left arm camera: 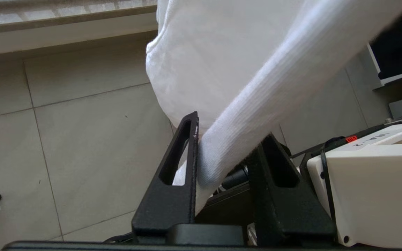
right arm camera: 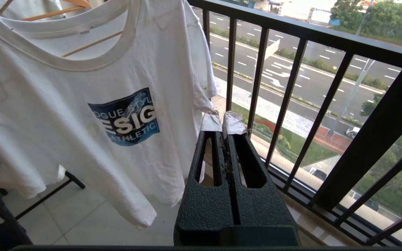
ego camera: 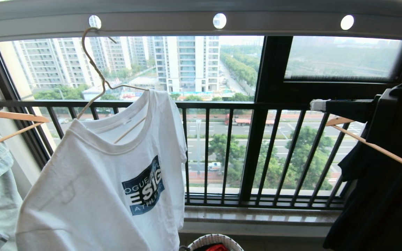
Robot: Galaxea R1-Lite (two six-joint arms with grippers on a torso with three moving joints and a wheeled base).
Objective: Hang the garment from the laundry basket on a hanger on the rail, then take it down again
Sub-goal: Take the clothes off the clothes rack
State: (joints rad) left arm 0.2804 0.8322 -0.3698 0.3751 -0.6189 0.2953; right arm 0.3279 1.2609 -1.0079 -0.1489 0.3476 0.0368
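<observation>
Now the left claw (left arm camera: 229, 139), jaws parted, straddles the garment (ego camera: 110, 174)'s hem; back away gently, leaving the hanger (ego camera: 96, 69) hooked.

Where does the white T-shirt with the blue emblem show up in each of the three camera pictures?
Head view: the T-shirt fills the lower left, hanging on the wire hanger.
Left wrist view: a broad white panel at upper centre, with a fold running between the left gripper fingers.
Right wrist view: left half, emblem facing the camera.
Shared landmark: the blue emblem, in the head and right wrist views.
</observation>
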